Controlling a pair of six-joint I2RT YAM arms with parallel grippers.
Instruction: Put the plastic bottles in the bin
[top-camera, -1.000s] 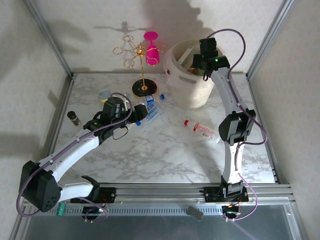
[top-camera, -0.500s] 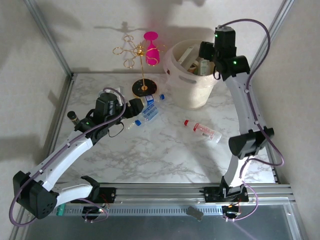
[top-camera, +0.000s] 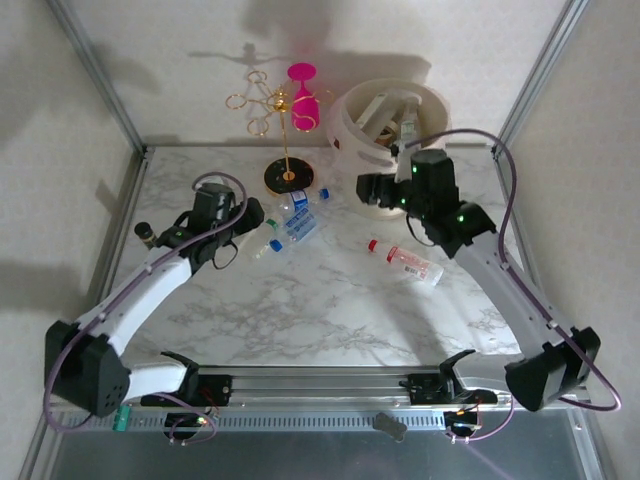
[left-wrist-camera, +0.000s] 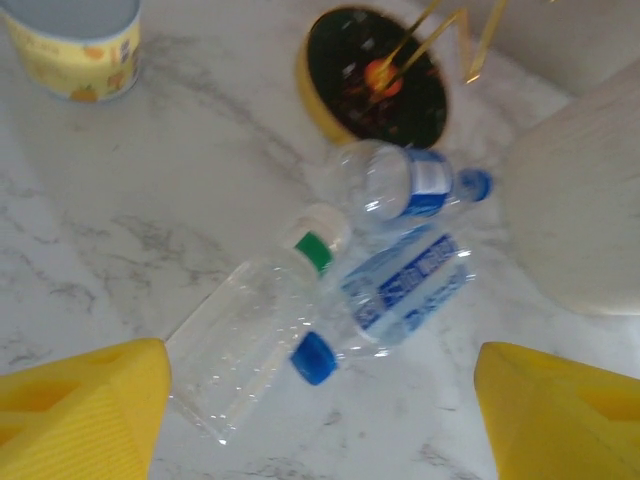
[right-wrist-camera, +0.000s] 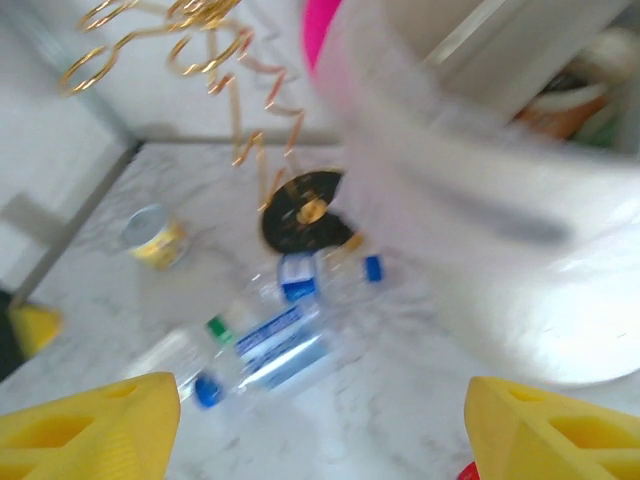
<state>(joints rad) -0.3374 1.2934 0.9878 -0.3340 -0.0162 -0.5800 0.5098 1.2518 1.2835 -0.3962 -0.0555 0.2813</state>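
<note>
Four plastic bottles (top-camera: 296, 224) lie flat on the desk (top-camera: 300, 300); both sets of jaws gape wide, holding nothing.
The bin (top-camera: 345, 128) stands at the far right, with more bottles leaning inside. The right arm is held high, the right gripper (top-camera: 364, 190) facing left in front of the bin. The left arm stretches forward, the left gripper (left-wrist-camera: 320, 410) just short of three clustered bottles. The red-capped bottle (top-camera: 405, 262) lies apart, cap toward far-left. The blue-labelled bottle (left-wrist-camera: 400, 295) runs diagonally, cap nearest the left gripper. The green-banded bottle (left-wrist-camera: 250, 340) points its cap away.

Bottle cluster (top-camera: 298, 226) left of bin (top-camera: 346, 122), stand (top-camera: 288, 176) behind.
</note>
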